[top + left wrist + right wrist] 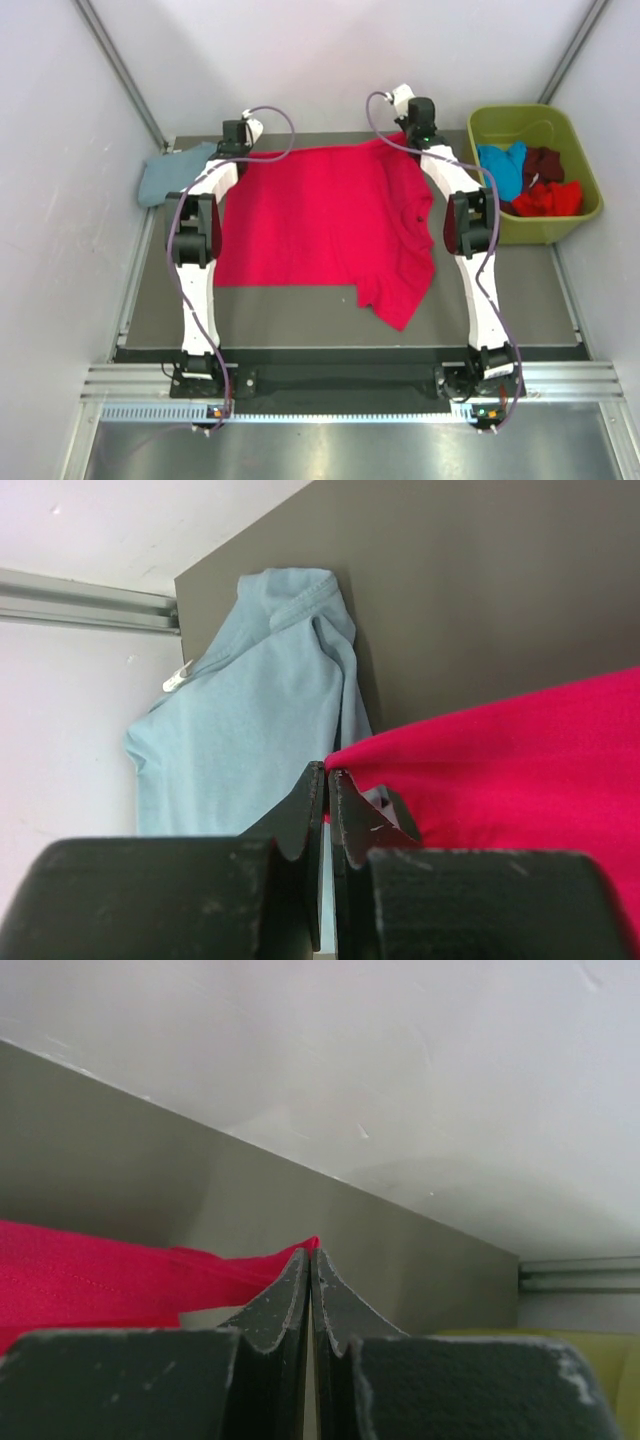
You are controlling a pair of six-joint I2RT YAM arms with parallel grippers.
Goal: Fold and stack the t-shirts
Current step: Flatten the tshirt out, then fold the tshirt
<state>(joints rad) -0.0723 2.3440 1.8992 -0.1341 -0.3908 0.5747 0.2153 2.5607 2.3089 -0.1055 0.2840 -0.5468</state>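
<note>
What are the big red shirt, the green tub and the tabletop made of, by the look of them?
The red shirt looks like soft knit cloth, probably cotton: matte, creased, draping limply. The green tub seems moulded plastic: smooth walls, rounded corners, slight sheen. The tabletop is a flat matte grey-brown sheet; laminate, rubber or painted board, I cannot tell.

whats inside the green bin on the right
The green bin holds a bright blue t-shirt, a maroon t-shirt and a red t-shirt, bunched up. Anything under them is covered.
</note>
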